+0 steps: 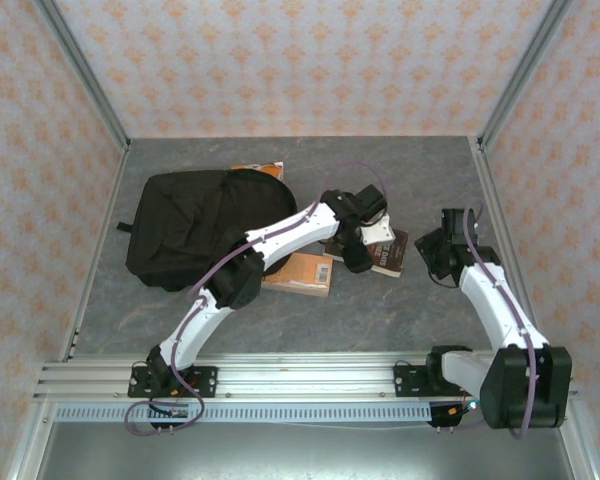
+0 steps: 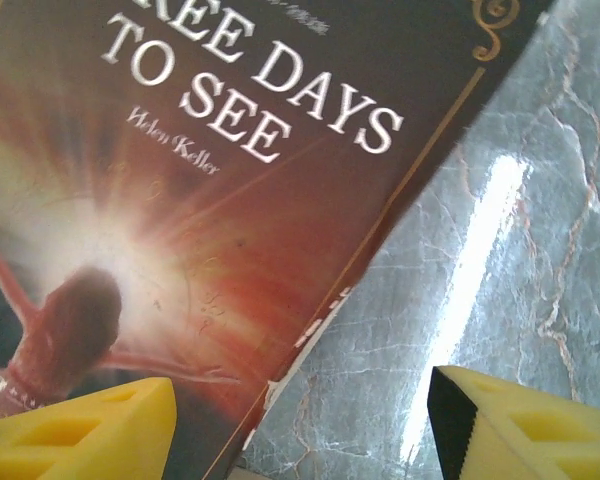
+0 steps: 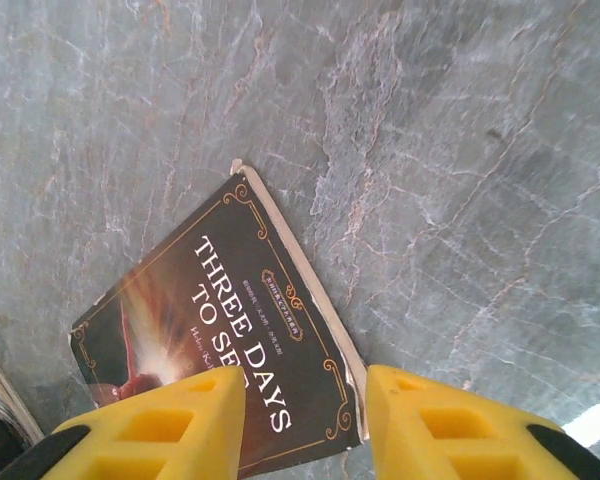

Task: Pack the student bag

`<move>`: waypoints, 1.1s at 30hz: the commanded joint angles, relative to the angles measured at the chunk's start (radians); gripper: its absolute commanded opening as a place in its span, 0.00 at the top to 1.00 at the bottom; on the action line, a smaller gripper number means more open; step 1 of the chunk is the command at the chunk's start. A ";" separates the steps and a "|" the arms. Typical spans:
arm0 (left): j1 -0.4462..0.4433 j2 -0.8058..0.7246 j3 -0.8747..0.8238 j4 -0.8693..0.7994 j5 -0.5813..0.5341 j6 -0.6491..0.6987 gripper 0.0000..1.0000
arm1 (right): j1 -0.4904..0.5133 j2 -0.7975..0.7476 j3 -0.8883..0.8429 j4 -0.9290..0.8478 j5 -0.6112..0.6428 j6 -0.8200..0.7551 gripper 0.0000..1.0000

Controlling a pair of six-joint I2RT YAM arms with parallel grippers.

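Both grippers hang with jaws parted at the dark book (image 1: 390, 255); the student bag (image 1: 185, 235) lies well left of it.

From the top view, I see the bag flat on the grey marbled table (image 1: 380, 320), covering most of an orange book (image 1: 260, 168). My left arm crosses a tan book (image 1: 300, 272) just left of the dark book, whose middle the left gripper (image 1: 358, 258) hides; the right gripper (image 1: 432, 250) sits just right of it. Peach patterned walls (image 1: 310, 60) close the table in. On the left wrist view the title is cut off to "REE DAYS TO SEE". One yellow finger (image 2: 90, 430) is over the cover and the other over bare, glaring table, with nothing between them. On the right wrist view the fingers (image 3: 170, 420) stand apart astride the book's edge, hiding the title's end; I can't make out the sliver at the far left.
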 commanded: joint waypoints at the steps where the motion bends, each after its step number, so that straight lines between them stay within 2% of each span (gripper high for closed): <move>1: -0.004 -0.010 -0.008 -0.001 -0.067 0.159 0.30 | -0.003 -0.025 0.033 -0.075 0.068 -0.041 0.62; 4: -0.037 0.007 -0.039 0.073 -0.212 0.180 0.30 | -0.003 -0.029 0.028 -0.070 0.049 -0.049 0.62; 7: -0.052 0.031 -0.040 0.102 -0.264 0.177 0.31 | -0.003 -0.038 0.011 -0.052 0.025 -0.052 0.62; 11: -0.053 0.039 -0.062 0.135 -0.276 0.169 0.34 | -0.003 -0.044 -0.015 -0.032 0.005 -0.047 0.62; 14: -0.055 0.052 -0.068 0.147 -0.275 0.168 0.40 | -0.003 -0.042 -0.029 -0.018 -0.001 -0.044 0.62; 20: -0.055 0.094 -0.062 0.154 -0.284 0.160 0.41 | -0.003 -0.044 -0.042 -0.004 -0.011 -0.046 0.63; 23: -0.055 0.108 -0.064 0.164 -0.303 0.155 0.46 | -0.003 -0.044 -0.047 0.007 -0.023 -0.047 0.64; 24: -0.056 0.110 -0.064 0.168 -0.305 0.154 0.50 | -0.003 -0.044 -0.048 0.010 -0.027 -0.047 0.64; 27: -0.055 0.112 -0.062 0.174 -0.304 0.153 0.75 | -0.004 -0.044 -0.050 0.013 -0.036 -0.047 0.66; 30: -0.055 0.098 -0.051 0.168 -0.288 0.160 0.96 | -0.003 -0.056 -0.042 -0.003 -0.024 -0.053 0.67; 31: -0.055 0.092 -0.045 0.167 -0.282 0.160 1.00 | -0.003 -0.065 -0.037 -0.011 -0.013 -0.056 0.67; 33: -0.055 0.072 -0.036 0.173 -0.276 0.159 1.00 | -0.003 -0.092 -0.026 -0.030 0.008 -0.059 0.68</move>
